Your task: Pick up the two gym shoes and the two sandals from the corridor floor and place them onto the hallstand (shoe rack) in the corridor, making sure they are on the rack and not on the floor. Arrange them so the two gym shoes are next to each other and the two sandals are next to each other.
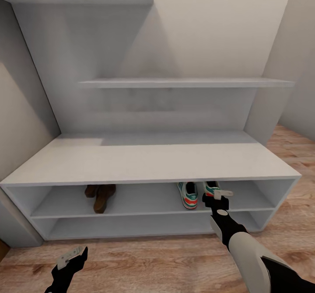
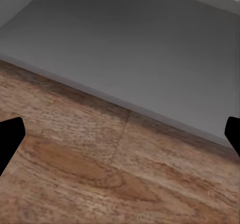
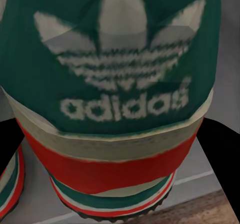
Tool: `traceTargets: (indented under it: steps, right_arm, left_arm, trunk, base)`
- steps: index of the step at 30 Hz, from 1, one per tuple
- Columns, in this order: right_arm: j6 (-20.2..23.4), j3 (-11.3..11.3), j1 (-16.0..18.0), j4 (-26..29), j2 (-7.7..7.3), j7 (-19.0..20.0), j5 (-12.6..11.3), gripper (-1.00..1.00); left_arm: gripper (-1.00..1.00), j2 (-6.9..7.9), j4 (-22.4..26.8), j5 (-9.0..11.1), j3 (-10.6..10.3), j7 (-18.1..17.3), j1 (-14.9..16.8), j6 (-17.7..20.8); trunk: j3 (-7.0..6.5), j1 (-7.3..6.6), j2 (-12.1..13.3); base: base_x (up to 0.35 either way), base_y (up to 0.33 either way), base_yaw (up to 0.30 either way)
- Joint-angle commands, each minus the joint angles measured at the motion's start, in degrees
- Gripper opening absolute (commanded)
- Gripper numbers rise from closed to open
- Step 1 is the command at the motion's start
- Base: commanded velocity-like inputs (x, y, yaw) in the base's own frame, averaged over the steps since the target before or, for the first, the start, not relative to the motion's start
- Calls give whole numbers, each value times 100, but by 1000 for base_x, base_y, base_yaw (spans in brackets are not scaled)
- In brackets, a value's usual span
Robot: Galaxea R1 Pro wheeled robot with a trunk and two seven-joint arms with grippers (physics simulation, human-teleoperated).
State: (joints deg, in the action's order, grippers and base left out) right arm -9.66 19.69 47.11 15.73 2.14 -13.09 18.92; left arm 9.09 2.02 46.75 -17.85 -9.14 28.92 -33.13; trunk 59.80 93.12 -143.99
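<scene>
On the rack (image 1: 153, 162), upper of its two low open shelves, toward the left end: both sandals (image 1: 100, 197), brown, side by side and touching, set well back under the broad top. On the same shelf, toward the rack's right end: first sneaker (image 1: 188, 195), white with teal and red-orange bands, heel facing out, standing flat near the shelf's front edge. Just beside it, nearer the rack's right end: second sneaker (image 1: 211, 188), partly hidden behind the right gripper (image 1: 217, 197), likewise on the shelf and off the floor (image 1: 153, 258). At the shelf's front edge, right arm reaching in, claw level with that second sneaker's heel. In the right wrist view, green heel patch with white logo and lettering of the second sneaker (image 3: 115, 58) very close up, red and teal bands below it, one black finger (image 3: 7, 144) at each side of the heel, close against it; pressing or merely flanking, cannot tell. At the edge of that view, a slice of the first sneaker's (image 3: 9, 184) striped sole, close alongside. In front of the rack's left part, low over the wood planks: left gripper (image 1: 72, 258), released, holding nothing. In the left wrist view, black fingertips (image 2: 9, 141) spread wide apart, bare planks (image 2: 100, 174) between them, and past the planks a grey shelf of the rack (image 2: 125, 43).
</scene>
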Motion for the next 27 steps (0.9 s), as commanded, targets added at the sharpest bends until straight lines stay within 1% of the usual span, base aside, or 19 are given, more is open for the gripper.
traceTargets:
  steps: [1,11,17,27]
  right_arm:
    - [-1,0,0,0,1,3,-2,-100]
    - [-1,-1,0,0,2,0,-2,-100]
    - [-1,-1,0,0,2,0,-2,-100]
    - [-1,-1,0,0,4,0,-2,-100]
  left_arm:
    - [100,-1,0,0,0,0,0,0]
    - [100,-2,0,0,0,1,0,0]
    - [100,0,0,1,0,1,0,0]
    - [100,0,0,1,0,1,0,0]
  trunk:
    - [0,0,0]
    - [0,0,0]
    - [0,0,0]
    - [0,0,0]
  base:
    - [21,0,0]
    - [11,0,0]
    - [128,0,0]
    - [23,0,0]
